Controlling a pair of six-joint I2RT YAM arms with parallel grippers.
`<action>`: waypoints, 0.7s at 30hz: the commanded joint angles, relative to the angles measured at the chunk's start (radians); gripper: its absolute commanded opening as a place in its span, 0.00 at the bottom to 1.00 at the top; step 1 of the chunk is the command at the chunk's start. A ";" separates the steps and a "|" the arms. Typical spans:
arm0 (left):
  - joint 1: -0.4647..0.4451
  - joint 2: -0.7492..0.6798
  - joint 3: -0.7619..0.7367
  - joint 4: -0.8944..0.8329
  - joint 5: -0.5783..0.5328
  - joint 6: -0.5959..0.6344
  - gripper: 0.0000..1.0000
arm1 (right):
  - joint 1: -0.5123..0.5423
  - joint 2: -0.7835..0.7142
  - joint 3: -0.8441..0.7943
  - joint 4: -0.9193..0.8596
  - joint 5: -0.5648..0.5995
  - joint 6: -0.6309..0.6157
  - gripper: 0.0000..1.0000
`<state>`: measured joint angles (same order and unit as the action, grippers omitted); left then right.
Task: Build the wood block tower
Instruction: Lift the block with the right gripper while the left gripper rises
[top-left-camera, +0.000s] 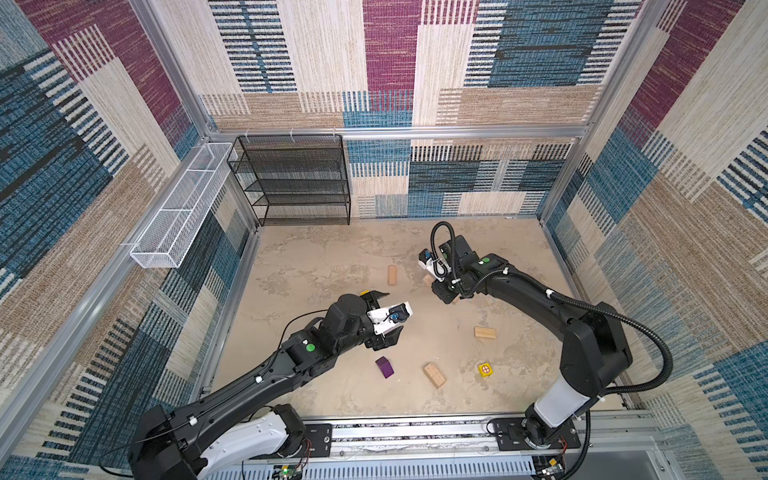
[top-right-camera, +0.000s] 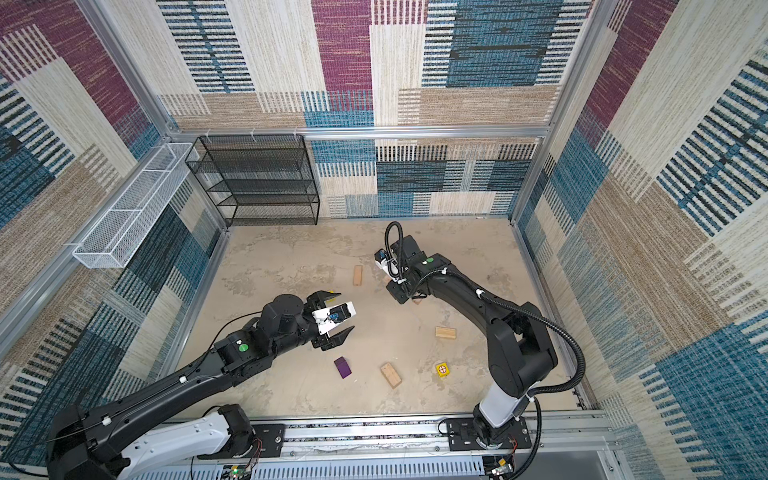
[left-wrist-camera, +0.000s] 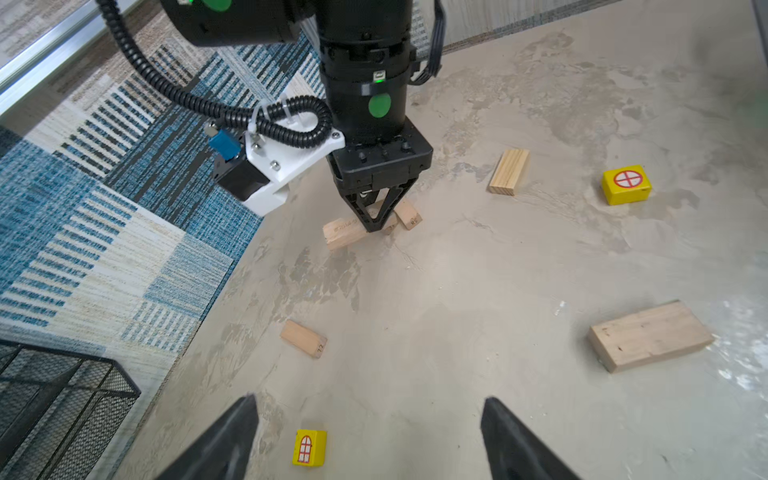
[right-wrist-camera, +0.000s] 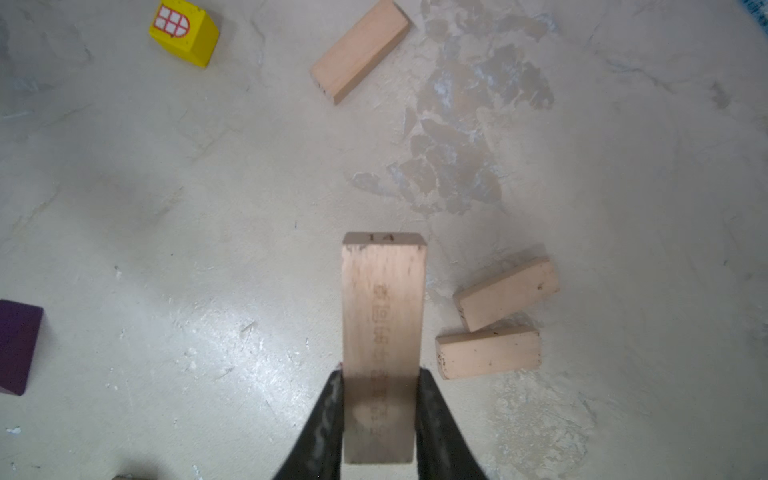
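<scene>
The right end effector (right-wrist-camera: 379, 376) is clamped on one end of a light tan rectangular wooden brick stamped 14 (right-wrist-camera: 382, 307), over the far middle of the mottled beige counter (top-left-camera: 316, 257). Just beside it, a second tan brick (right-wrist-camera: 505, 293) and a third tan brick (right-wrist-camera: 488, 353) lie flat, touching at a corner. The left end effector (top-left-camera: 387, 314) hangs left of centre with its jaws wide apart, and a small yellow window-printed cube (left-wrist-camera: 308, 446) sits on the counter just beneath it. Scattered apart are a far tan brick (top-left-camera: 392, 275), a right-hand tan brick (top-left-camera: 485, 332), a near tan brick (top-left-camera: 434, 375), a yellow cube with a red crossed circle (top-left-camera: 485, 369) and a purple block (top-left-camera: 385, 367).
</scene>
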<state>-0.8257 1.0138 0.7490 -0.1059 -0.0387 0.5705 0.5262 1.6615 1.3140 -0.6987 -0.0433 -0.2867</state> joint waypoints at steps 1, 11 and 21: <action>0.026 0.003 0.009 0.055 -0.035 -0.061 0.89 | 0.000 -0.008 0.021 0.042 -0.003 0.069 0.00; 0.076 0.043 0.045 0.044 -0.034 -0.146 0.89 | 0.000 0.036 0.085 0.097 -0.016 0.214 0.00; 0.115 0.089 0.072 0.040 -0.059 -0.198 0.90 | 0.000 0.102 0.119 0.106 -0.010 0.289 0.00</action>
<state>-0.7231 1.0924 0.8074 -0.0883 -0.0868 0.4210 0.5262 1.7565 1.4246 -0.6247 -0.0517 -0.0410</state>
